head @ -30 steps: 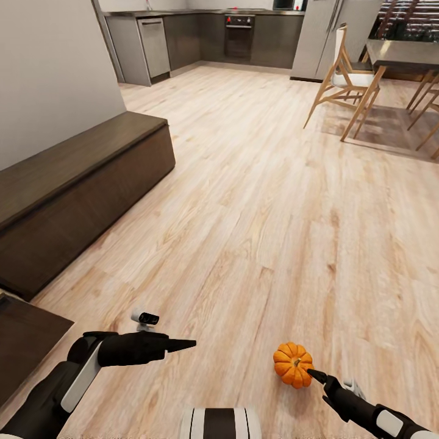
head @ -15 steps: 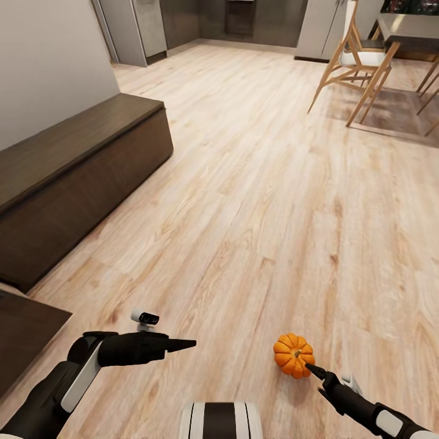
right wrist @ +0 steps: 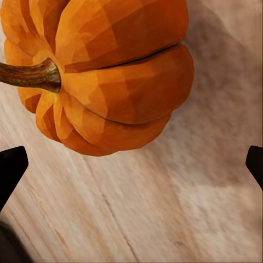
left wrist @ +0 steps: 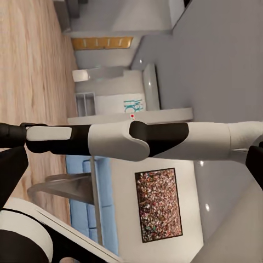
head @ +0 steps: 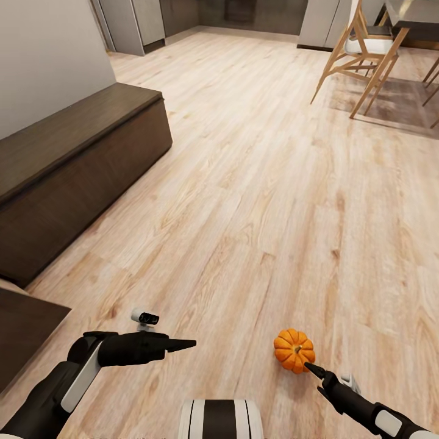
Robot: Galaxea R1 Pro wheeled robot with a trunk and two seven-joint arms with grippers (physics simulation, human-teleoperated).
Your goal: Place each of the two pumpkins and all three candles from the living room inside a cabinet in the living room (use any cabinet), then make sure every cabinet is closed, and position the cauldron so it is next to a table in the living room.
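in the head view our right gripper (head: 311, 368) sits at the lower right of the frame, its dark tip just touching the near edge of a pumpkin (head: 294, 350) that rests on the pale wood floor (head: 262, 201). from the right wrist view, the two black fingertips (right wrist: 12, 167) show at the far left and right edges of the frame, spread wide, with bare floor between them and the pumpkin (right wrist: 104, 76) filling the upper left (its brown stem points toward the left edge). nothing is held between them.

our left gripper (head: 186, 344) lies at the lower left of the head view, pointing toward the centre, its tips spread wide apart over the floor, gripping nothing. the left wrist view shows our right arm (left wrist: 137, 139) crossing the middle of the frame as a white and black band, with a room behind it.

further out in the head view, a long dark brown cabinet (head: 73, 177) runs along the left side against a grey wall (head: 49, 55), its front flat and closed. a wooden chair (head: 360, 55) stands at the upper right, beside a dark table (head: 421, 15) at the corner.
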